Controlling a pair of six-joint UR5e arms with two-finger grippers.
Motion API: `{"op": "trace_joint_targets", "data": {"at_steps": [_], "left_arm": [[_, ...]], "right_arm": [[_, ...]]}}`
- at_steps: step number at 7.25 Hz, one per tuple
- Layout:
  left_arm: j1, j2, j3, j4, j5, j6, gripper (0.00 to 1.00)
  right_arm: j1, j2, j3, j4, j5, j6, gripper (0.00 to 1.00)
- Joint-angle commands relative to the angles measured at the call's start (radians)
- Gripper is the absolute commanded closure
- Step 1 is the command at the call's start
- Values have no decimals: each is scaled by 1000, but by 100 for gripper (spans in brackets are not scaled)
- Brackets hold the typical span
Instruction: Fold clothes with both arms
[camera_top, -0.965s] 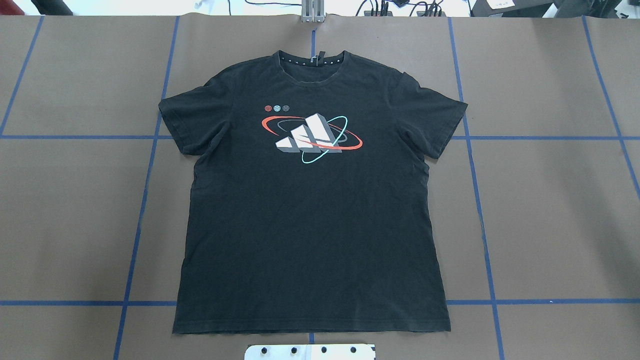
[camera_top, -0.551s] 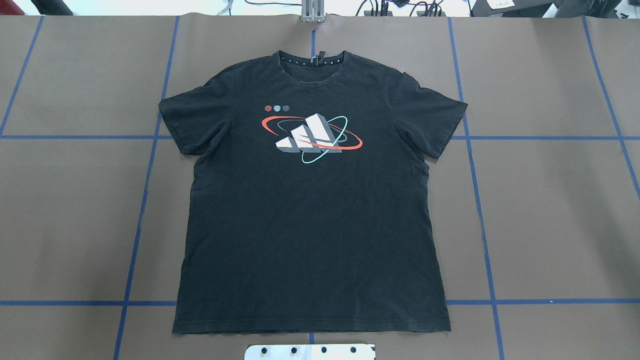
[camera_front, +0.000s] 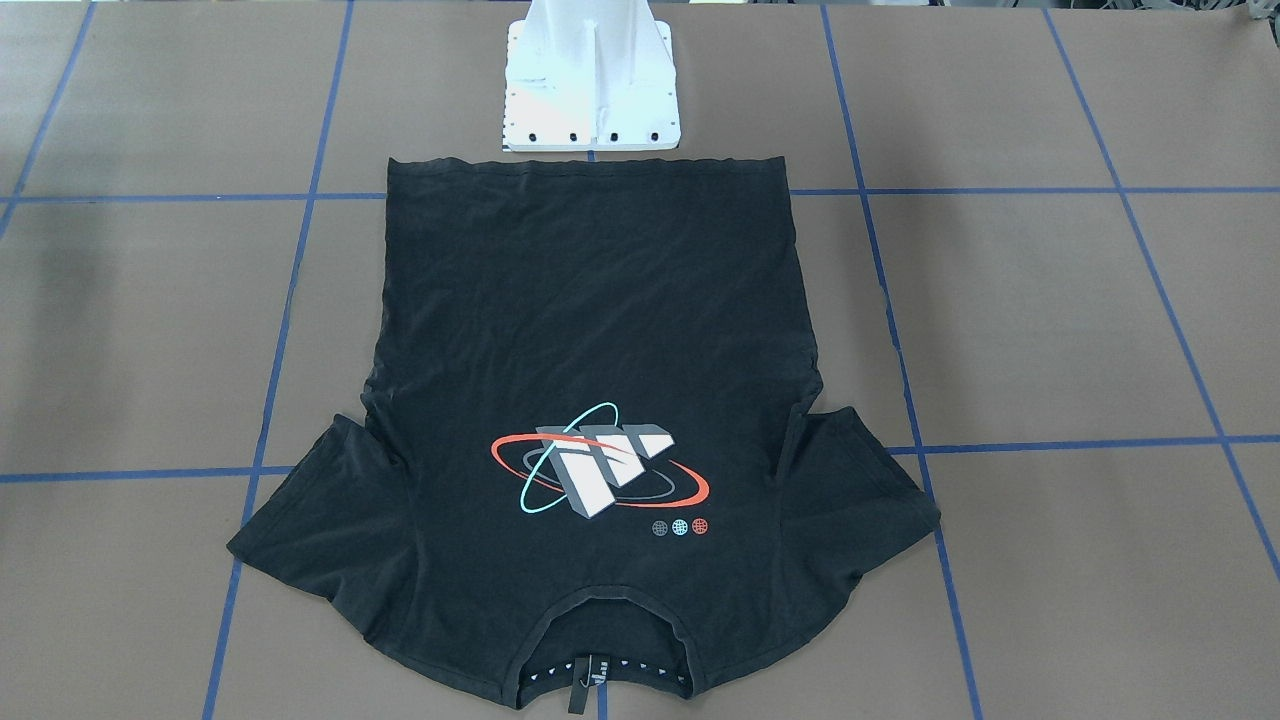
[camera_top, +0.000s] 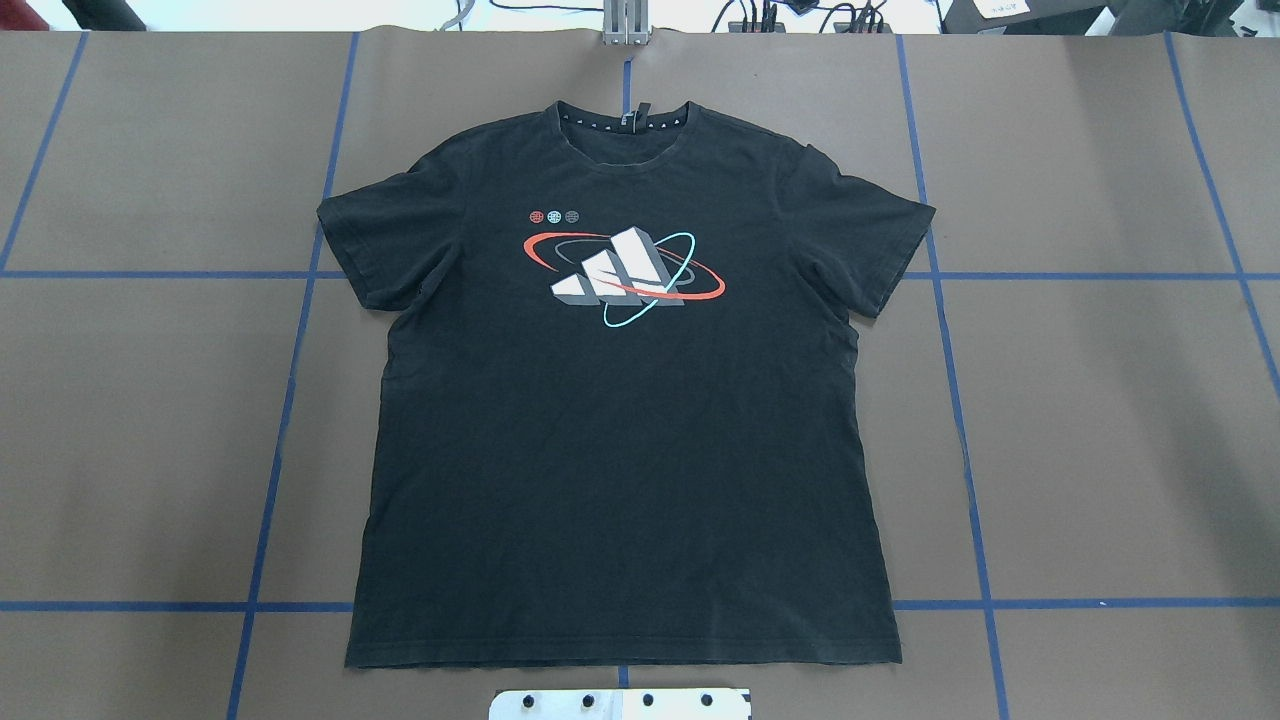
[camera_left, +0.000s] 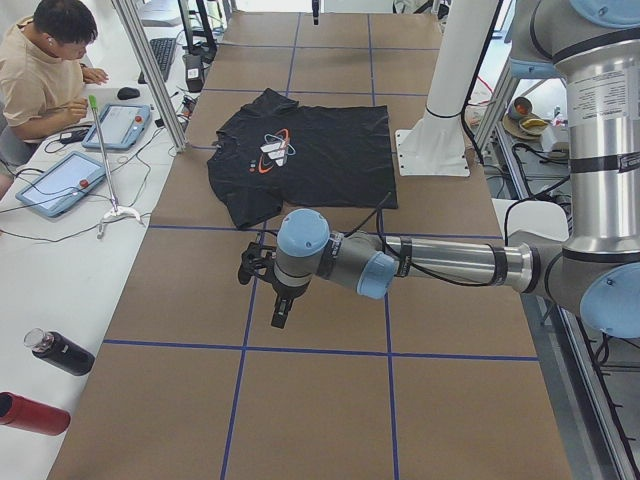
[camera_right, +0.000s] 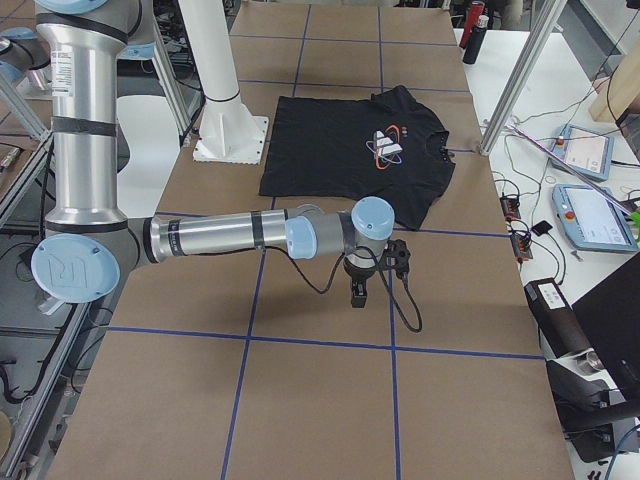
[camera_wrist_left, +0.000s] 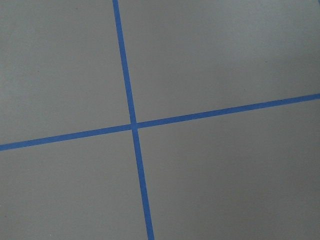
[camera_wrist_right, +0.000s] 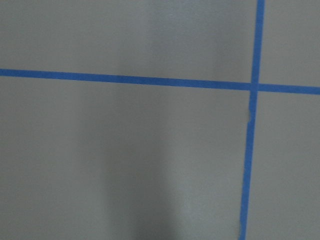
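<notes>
Overhead exterior view: near the robot, a white pedestal base (camera_top: 620, 703) sits just beside the hem of a black T-shirt (camera_top: 620, 450), spread flat, graphic up, in the middle of the worktop (camera_top: 1100, 400), collar far. No fold shows, so all the folding seems left to do. Left tool (camera_left: 281, 315) and right tool (camera_right: 358, 295) hang over bare worktop, well apart from the shirt; whether their fingers are apart or together, I cannot tell.
</notes>
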Motion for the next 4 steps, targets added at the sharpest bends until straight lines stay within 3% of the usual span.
{"op": "trace_joint_targets", "data": {"at_steps": [1,3,4], "left_arm": [[1,2,-6,-38,0,-4,0],[24,0,3,-101,3,0,0],[24,0,-3,-106,3,-5,0]], "right_arm": [[-97,208,-175,84,12,181,0],[-145,361,-342,221,8,223,0],[-188,428,-406,299,0,328,0]]}}
